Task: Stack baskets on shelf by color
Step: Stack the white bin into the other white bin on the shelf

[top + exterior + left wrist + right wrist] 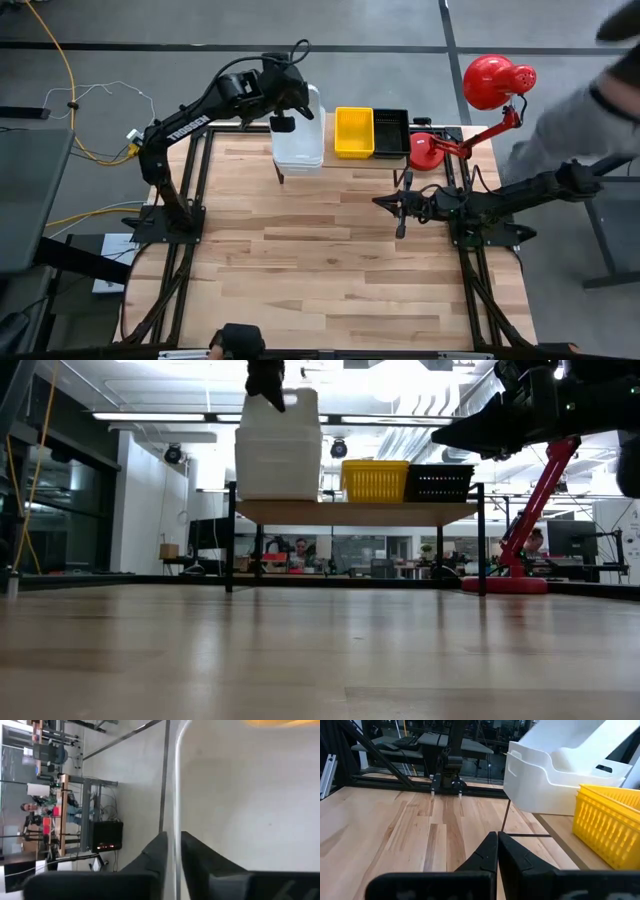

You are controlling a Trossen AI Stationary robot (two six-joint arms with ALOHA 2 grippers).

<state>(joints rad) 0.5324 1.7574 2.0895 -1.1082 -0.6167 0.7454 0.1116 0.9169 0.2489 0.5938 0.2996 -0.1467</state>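
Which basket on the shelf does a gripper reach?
The white basket stack, at the shelf's left end; the left gripper straddles its rim. The yellow basket and black basket stand untouched.

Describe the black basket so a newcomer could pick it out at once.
Find the low wooden shelf at the table's far edge, by the red lamp. Three lots of baskets sit along it. The black basket is at the lamp end, touching the yellow basket, the only dark one.
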